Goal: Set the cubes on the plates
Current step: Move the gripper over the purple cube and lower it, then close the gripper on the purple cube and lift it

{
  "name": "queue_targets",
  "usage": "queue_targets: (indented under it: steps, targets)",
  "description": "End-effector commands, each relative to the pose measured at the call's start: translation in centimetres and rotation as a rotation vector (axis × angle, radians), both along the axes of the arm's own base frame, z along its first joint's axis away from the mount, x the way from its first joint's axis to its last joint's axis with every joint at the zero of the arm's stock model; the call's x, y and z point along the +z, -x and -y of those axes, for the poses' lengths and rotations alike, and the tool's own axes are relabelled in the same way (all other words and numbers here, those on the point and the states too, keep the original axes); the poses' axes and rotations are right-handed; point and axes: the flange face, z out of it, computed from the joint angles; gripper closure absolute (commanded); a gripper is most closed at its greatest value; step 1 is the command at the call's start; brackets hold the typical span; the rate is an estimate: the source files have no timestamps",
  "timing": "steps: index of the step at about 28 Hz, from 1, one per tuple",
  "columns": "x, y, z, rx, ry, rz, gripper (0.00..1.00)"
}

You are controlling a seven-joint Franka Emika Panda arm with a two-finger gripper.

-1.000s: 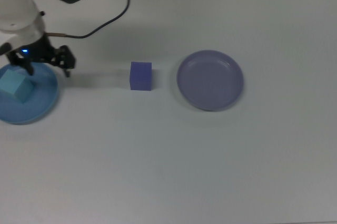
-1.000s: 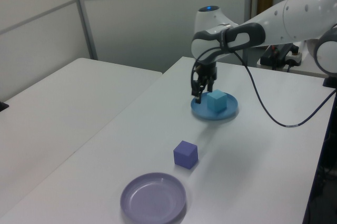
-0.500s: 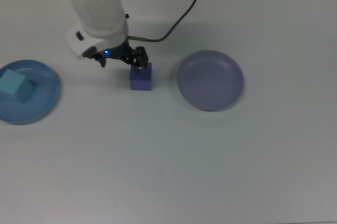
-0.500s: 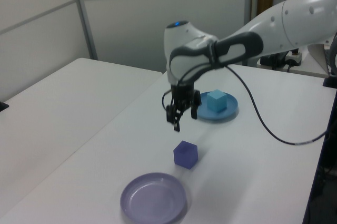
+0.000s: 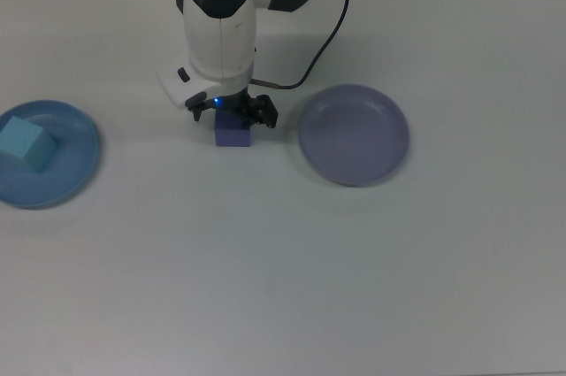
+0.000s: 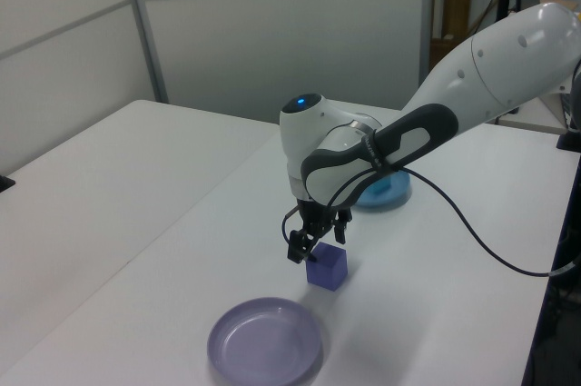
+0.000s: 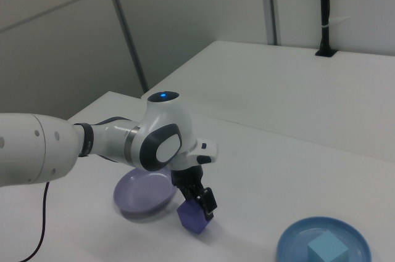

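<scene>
We took the left view's foreground first: the lavender plate (image 6: 264, 343) sat bare nearest the camera, shallow, rim raised. Just behind it stood the violet cube (image 6: 327, 267) on the table (image 6: 182, 222), near that plate but not touching it. The gripper (image 6: 318, 242) hung right over the cube, fingers spread either side of its upper part, released and gripping nothing; whether the pads touched the faces we could not tell. We judged the cube light and somewhat soft, foam-like, matte enough not to slip; a modest squeeze on two opposite flat faces, low and centred, should hold it, while a hard clench might dent it. It looked square-edged, dark violet-blue, much smaller than a plate. Farther back lay the blue plate (image 5: 62, 172), well apart at the top view's left, with the cyan cube (image 5: 22, 142) already resting inside it. We judged half the task done, the violet cube still to be moved.
</scene>
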Motion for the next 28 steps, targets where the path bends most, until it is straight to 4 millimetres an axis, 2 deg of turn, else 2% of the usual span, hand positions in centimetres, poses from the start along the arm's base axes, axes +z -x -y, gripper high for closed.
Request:
queue_targets:
  steps: [1, 3, 4, 9, 12, 17, 28]
  targets:
    - [1.0, 1.2, 0.2, -0.001, 0.02, 0.025, 0.0]
    - [2.2, 1.2, 0.4, 0.004, 0.02, 0.039, 0.0]
    - [3.4, 1.3, 1.1, 0.009, 0.021, 0.053, 0.0]
    - [5.4, 1.8, 2.2, 0.076, 0.002, 0.017, 0.0]
    - [5.2, 1.9, 1.8, 0.125, -0.015, 0.006, 0.0]
    - [2.2, 1.8, 0.7, 0.168, -0.025, -0.043, 0.0]
    - [0.7, 1.4, 0.1, 0.166, -0.033, -0.038, 0.0]
